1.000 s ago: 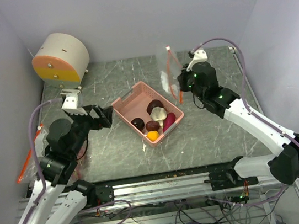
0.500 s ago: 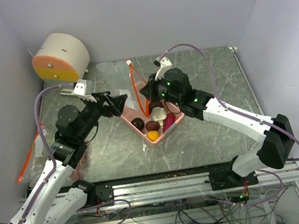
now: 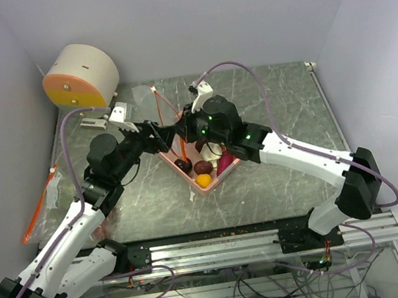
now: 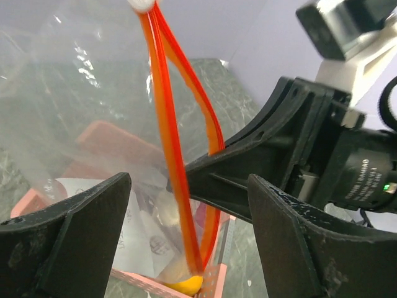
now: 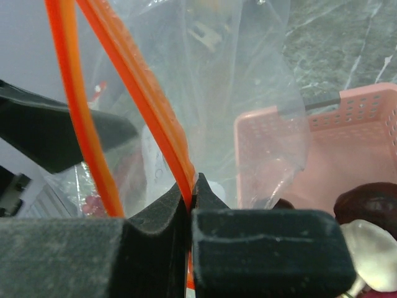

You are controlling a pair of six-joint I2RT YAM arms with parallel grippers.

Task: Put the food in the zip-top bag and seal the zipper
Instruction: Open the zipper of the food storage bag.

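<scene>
My right gripper [image 5: 191,186] is shut on one orange-red strip of the zipper [image 5: 155,118] and holds the clear zip-top bag [image 3: 142,103] up over the pink basket [image 3: 240,155]. The bag's mouth gapes, its two strips [image 4: 170,149] spread apart. My left gripper [image 4: 188,186] is open, with both strips hanging between its fingers [image 4: 80,230] and touching neither. In the top view the two grippers meet above the basket's left end, left [image 3: 160,134] and right [image 3: 183,130]. The food lies in the basket: orange fruit [image 3: 203,181], dark grape [image 3: 201,167], magenta piece [image 3: 225,164], whitish bulb [image 5: 372,248].
A round beige drum with an orange face [image 3: 81,78] stands at the back left. An orange strap and crumpled plastic [image 3: 40,208] hang off the table's left edge. Walls close in on the left, back and right.
My right arm has carried the bag from the back right leftward over the basket. The left arm has reached forward to meet it, its jaws narrowing slightly around the zipper.
</scene>
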